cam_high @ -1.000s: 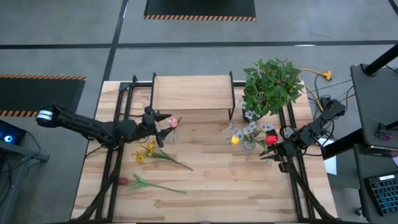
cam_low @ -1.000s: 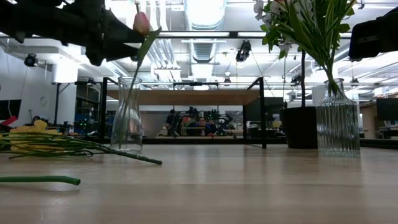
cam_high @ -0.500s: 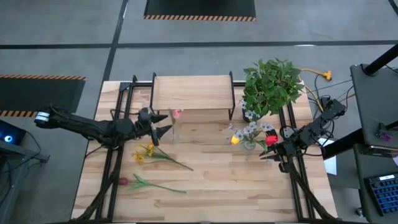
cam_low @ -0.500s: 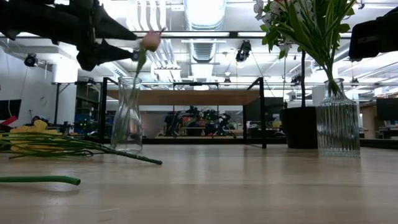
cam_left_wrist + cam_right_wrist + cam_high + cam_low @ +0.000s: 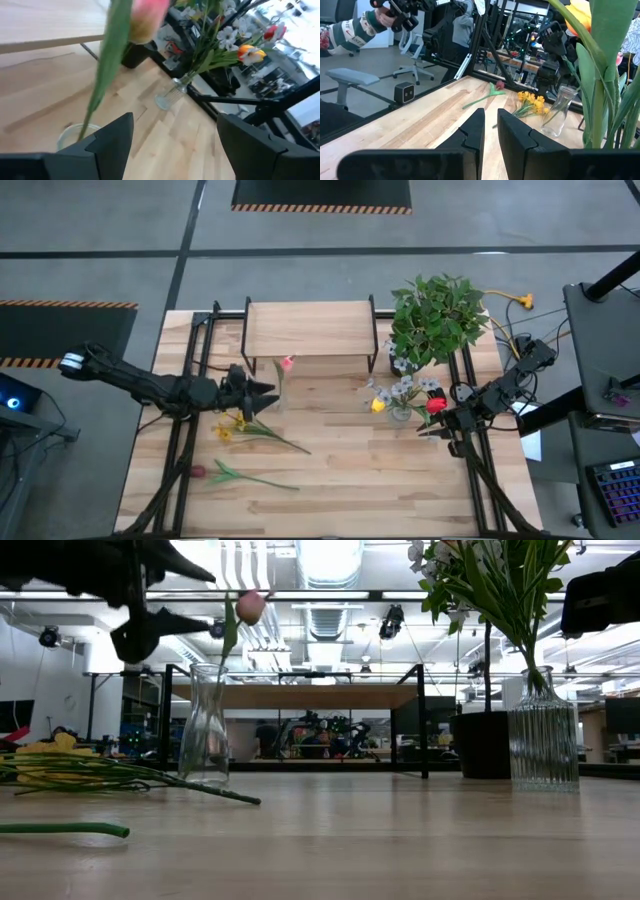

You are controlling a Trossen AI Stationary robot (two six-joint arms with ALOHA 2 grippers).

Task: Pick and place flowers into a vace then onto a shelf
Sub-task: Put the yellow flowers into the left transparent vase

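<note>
The left gripper (image 5: 262,394) is seen just beside a small clear vase (image 5: 277,394) near the middle of the table (image 5: 360,470), its fingers spread apart with nothing between them. A pink flower (image 5: 286,363) is stood in that vase, its head leaning toward the shelf (image 5: 308,328); in the low view the bloom (image 5: 250,606) is shown above the glass neck (image 5: 205,725), clear of the fingers. In the left wrist view the green stem (image 5: 107,65) is seen running down into the vase mouth to the left of the two dark fingers (image 5: 112,137).

The shelf is set at the far edge of the table, its light wood top bare, with thin black legs. Open wood is left in front of it and across the near middle of the table. A bushy potted plant (image 5: 437,315) is placed just to the right of the shelf.

Yellow flowers (image 5: 238,425) are laid on the table just in front of the left gripper, and a red one (image 5: 205,472) with a long stem lies nearer the front edge, well apart from the vase.

A second, ribbed vase (image 5: 401,411) filled with mixed flowers stands right of centre. The right gripper (image 5: 440,427) is kept beside it at the table's right side, its fingers (image 5: 472,132) brought nearly together on nothing.
</note>
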